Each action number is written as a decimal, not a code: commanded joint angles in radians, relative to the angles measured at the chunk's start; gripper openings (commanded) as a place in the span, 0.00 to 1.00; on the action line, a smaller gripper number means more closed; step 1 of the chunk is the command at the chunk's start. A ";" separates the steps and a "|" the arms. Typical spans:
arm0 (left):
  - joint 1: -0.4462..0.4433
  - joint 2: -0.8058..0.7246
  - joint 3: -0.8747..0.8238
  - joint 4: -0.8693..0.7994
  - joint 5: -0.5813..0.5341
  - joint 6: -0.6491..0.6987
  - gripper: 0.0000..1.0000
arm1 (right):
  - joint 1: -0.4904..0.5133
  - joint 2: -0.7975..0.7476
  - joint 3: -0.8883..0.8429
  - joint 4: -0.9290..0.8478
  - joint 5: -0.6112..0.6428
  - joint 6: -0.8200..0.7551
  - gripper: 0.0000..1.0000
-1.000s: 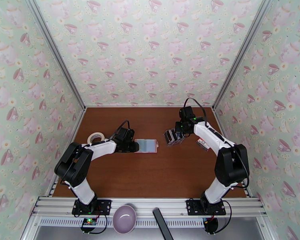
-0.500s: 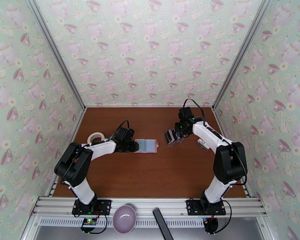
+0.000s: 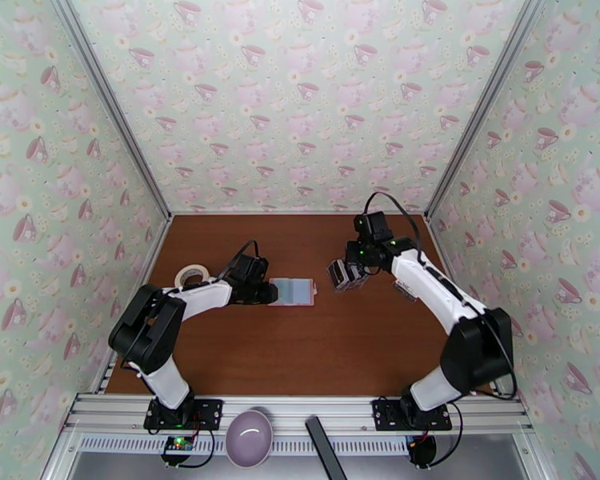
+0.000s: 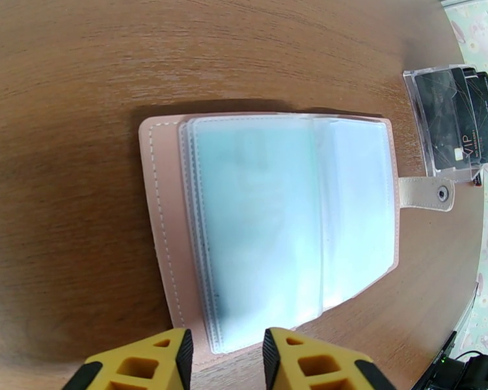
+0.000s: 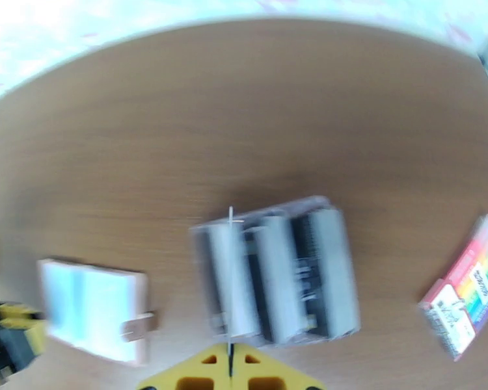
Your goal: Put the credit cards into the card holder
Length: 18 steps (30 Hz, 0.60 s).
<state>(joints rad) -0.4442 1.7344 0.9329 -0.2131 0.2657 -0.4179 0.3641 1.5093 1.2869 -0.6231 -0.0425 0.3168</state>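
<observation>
1. Credit cards: black and white, bunched upright in a clear stand, right of centre on the brown table. Blurred in the right wrist view, sharper at the top right of the left wrist view.
2. Card holder: pink, lying open and flat near the table's middle, pale bluish clear pockets facing up, snap tab pointing toward the cards. Near the cards, not touching. No card visible in the pockets.
3. Right gripper: poised just above the cards, jaws closed together. Thin pale line running out from between the fingertips across the stand, possibly one card seen edge-on, too blurred to say.
4. Left gripper: at the holder's edge nearest the left arm, yellow fingers parted by a narrow gap, pocket edge lying in that gap. Pinning or merely touching: cannot tell.
5. Step in hand, by judgement: drawing a card from the stand, with the holder steadied.
6. Next move, likely: across the short gap to the holder, card edge lined up with a pocket mouth, then slid in flat. Calls for fine alignment and an unmoving holder.
7. Further out: roll of tape beside the left arm, colourful striped pack right of the cards, bowl at the near rail.
</observation>
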 commanded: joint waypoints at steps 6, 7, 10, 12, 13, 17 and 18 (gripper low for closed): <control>0.019 -0.036 -0.015 0.012 0.018 0.013 0.35 | 0.086 -0.045 -0.264 0.430 -0.291 0.274 0.03; 0.021 -0.044 -0.016 0.017 0.020 0.013 0.35 | 0.097 -0.029 -0.289 0.490 -0.312 0.306 0.02; 0.021 -0.051 -0.005 0.009 0.025 0.021 0.35 | 0.137 0.029 -0.337 0.635 -0.351 0.377 0.02; 0.022 -0.044 0.007 -0.001 0.020 0.030 0.35 | 0.170 0.064 -0.353 0.708 -0.356 0.409 0.02; 0.024 -0.038 0.012 -0.006 0.017 0.035 0.35 | 0.186 0.082 -0.361 0.754 -0.357 0.429 0.02; 0.027 -0.007 0.028 -0.005 0.028 0.048 0.34 | 0.223 0.145 -0.395 0.871 -0.313 0.497 0.00; 0.027 -0.006 0.027 0.006 0.037 0.047 0.34 | 0.231 0.157 -0.408 0.904 -0.297 0.514 0.00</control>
<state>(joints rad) -0.4244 1.7103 0.9321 -0.2157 0.2707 -0.3916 0.5812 1.6386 0.9092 0.1165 -0.3523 0.7433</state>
